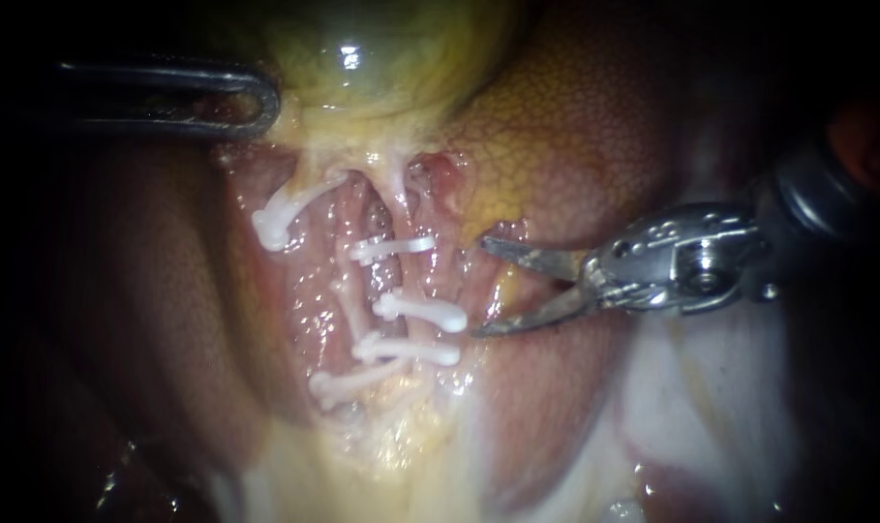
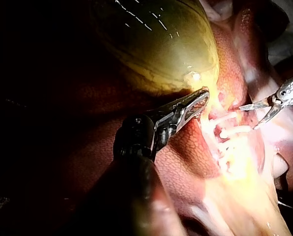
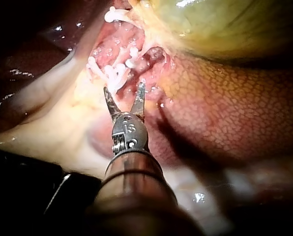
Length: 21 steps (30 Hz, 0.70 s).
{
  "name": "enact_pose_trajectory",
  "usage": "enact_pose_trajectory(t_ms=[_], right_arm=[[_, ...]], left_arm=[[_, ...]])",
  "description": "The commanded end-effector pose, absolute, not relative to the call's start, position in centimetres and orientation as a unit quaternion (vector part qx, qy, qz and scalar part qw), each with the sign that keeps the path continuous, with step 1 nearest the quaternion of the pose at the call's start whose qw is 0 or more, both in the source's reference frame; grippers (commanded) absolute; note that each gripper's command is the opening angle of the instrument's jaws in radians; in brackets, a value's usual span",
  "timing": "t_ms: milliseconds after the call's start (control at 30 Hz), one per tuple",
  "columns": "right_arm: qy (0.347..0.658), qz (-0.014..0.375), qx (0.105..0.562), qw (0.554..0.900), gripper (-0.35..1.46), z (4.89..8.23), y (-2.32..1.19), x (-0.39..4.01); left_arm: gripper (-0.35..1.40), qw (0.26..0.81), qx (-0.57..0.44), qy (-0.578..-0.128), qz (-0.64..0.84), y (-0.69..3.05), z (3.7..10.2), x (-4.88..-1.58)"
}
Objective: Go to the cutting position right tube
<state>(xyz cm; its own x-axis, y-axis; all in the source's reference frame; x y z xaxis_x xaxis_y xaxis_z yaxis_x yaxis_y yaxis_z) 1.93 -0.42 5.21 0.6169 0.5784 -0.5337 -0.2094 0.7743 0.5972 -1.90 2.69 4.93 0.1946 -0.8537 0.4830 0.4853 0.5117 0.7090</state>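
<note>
The right tube [image 1: 409,281] runs down from the gallbladder [image 1: 381,58] and carries several white clips [image 1: 420,311]. My right instrument [image 1: 481,287] comes in from the right with two thin blades open, their tips just right of the clipped tube and not around it. The right wrist view shows these blades [image 3: 124,88] spread just short of the clips [image 3: 118,73]. The left tube bears more than one clip [image 1: 273,225]. My left instrument [image 1: 256,97] sits at the upper left, and in the left wrist view its jaws [image 2: 201,96] are shut on tissue at the gallbladder's base.
Liver [image 1: 594,126] lies to the right of the tubes, under the right instrument's shaft. Pale yellow fatty tissue [image 1: 381,455] spreads below the clips. The greenish gallbladder [image 2: 156,44] bulges above the left instrument's jaws.
</note>
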Motion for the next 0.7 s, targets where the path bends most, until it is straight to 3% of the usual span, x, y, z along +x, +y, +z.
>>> enact_pose_trajectory(t_ms=[33,533,700], right_arm=[[0.373,0.232,0.250,0.863,1.34,5.24,-0.42,1.94],[0.376,0.246,0.309,0.838,1.25,5.64,-0.51,2.22],[0.404,0.228,0.339,0.818,1.15,5.73,-0.51,2.31]], left_arm=[[-0.35,0.745,0.204,-0.448,-0.450,2.68,4.94,-1.91],[-0.35,0.745,0.203,-0.448,-0.450,2.67,4.95,-1.92],[-0.35,0.745,0.203,-0.448,-0.450,2.67,4.95,-1.92]])
